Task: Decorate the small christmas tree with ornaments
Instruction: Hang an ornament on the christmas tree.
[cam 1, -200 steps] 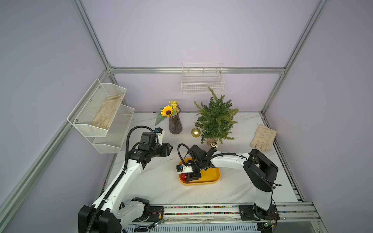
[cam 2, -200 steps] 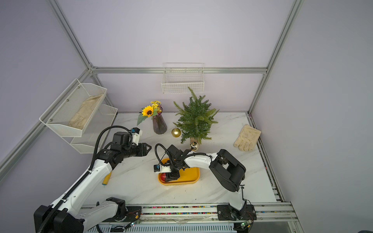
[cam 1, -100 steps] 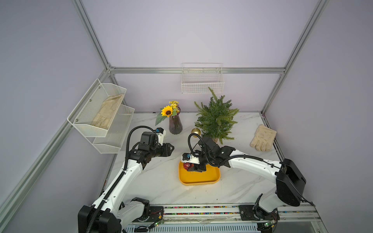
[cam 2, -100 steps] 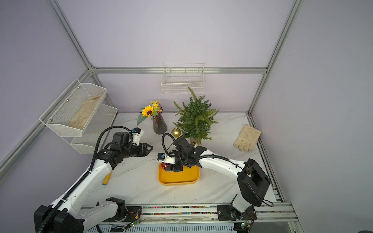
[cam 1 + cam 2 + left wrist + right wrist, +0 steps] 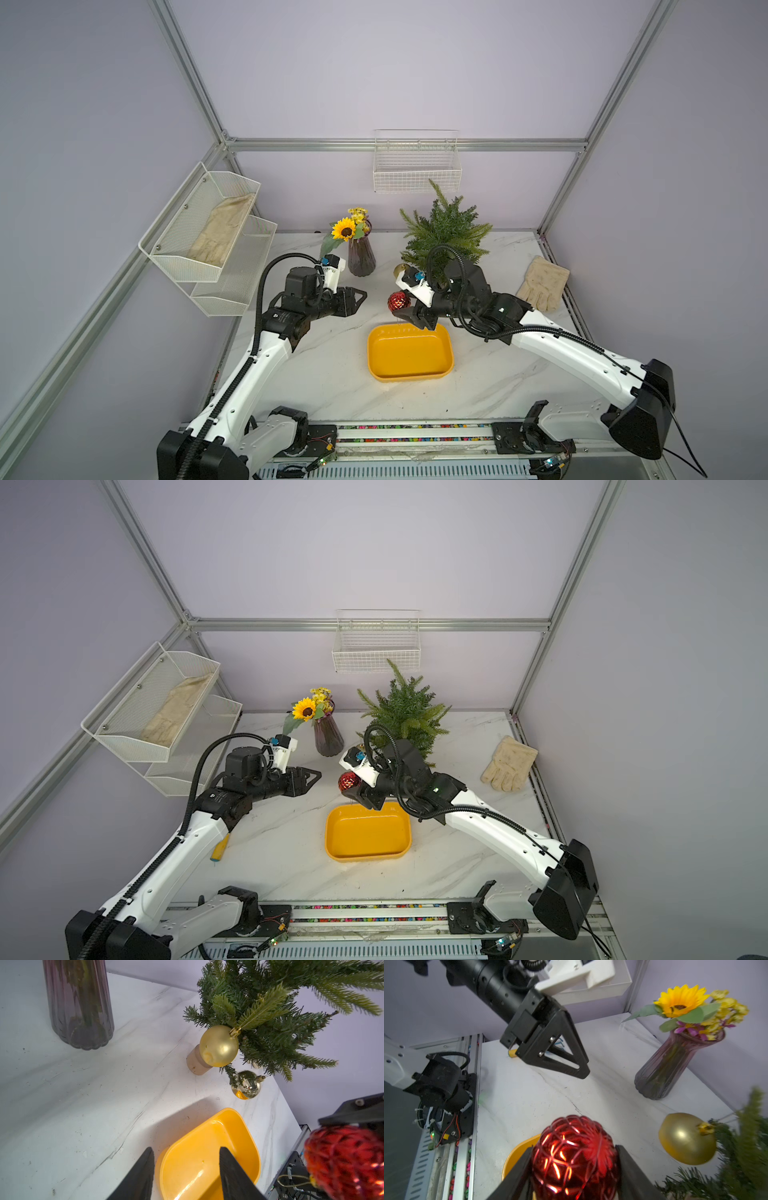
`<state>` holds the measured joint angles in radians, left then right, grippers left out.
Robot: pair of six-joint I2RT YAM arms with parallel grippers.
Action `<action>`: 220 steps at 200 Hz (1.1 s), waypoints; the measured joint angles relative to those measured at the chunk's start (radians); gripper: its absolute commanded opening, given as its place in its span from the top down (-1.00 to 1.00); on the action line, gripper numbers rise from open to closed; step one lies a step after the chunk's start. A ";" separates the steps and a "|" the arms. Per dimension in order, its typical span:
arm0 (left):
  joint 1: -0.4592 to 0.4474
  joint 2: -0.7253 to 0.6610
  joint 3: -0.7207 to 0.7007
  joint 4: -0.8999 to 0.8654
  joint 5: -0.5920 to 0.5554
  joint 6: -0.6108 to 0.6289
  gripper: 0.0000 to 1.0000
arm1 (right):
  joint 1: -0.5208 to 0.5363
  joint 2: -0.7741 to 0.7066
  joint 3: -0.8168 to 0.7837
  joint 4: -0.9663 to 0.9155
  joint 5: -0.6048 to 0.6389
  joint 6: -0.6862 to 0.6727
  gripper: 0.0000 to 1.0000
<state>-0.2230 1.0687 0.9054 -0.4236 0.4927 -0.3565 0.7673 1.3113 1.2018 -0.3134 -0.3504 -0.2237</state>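
Marble tabletop (image 5: 83,1095), mirrored bauble (image 5: 247,1084): left-wrist view

My left gripper (image 5: 362,296) hangs raised on the left, jaws parted, pointing right. My right gripper (image 5: 574,1148) faces it, jaws clamped on the red ornament (image 5: 398,301), its arm reaching in from the near right.
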 measured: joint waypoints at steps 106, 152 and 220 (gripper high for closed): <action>-0.037 0.117 0.125 0.122 0.057 -0.028 -0.03 | -0.262 -0.062 0.278 -0.022 0.051 0.279 0.03; -0.041 0.173 0.125 0.130 0.056 -0.029 -0.02 | -0.429 -0.103 0.281 -0.074 0.034 0.323 0.04; -0.048 0.212 0.125 0.143 0.057 -0.040 -0.01 | -0.644 -0.103 0.288 -0.092 -0.064 0.381 0.08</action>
<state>-0.2707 1.2804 1.0306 -0.2810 0.5495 -0.3969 0.1238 1.2087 1.4902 -0.4053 -0.4141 0.1574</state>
